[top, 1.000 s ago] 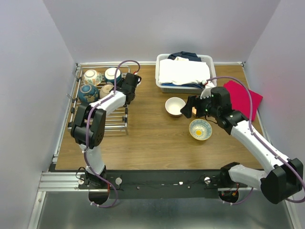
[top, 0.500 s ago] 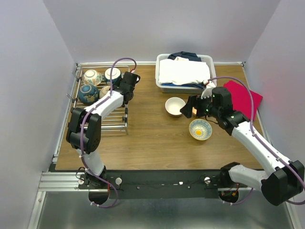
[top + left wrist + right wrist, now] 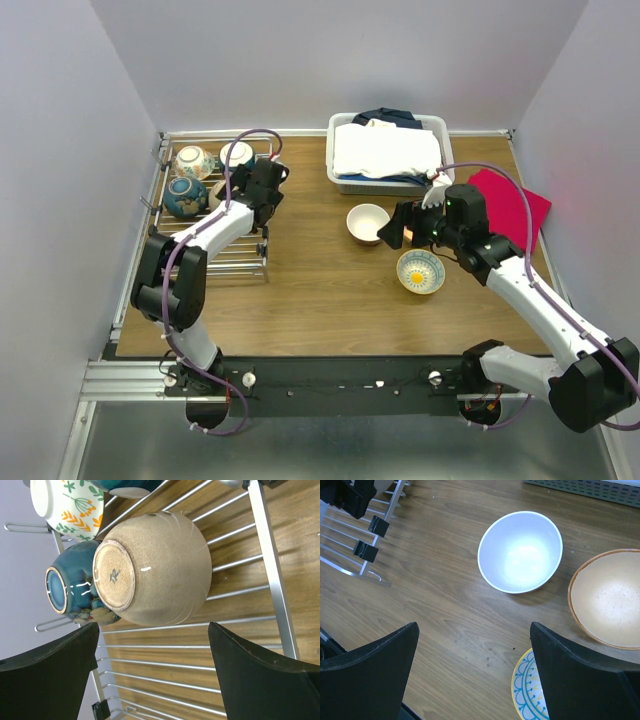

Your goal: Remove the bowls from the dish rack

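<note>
Both hands spread wide, with bowls in the rack and on the surface.
The dish rack (image 3: pixel 214 256) lies along the left edge of the surface (image 3: pixel 320 300), its long axis running near to far. At its far end a tan bowl (image 3: pixel 160 570) lies upside down, foot ring up, beside a dark blue bowl (image 3: pixel 67 600), just ahead of the left hand (image 3: pixel 152 630). The right hand (image 3: pixel 473 627) hovers, equally spread, over an upright white bowl (image 3: pixel 520 552) beside an orange-rimmed bowl (image 3: pixel 607 597).
</note>
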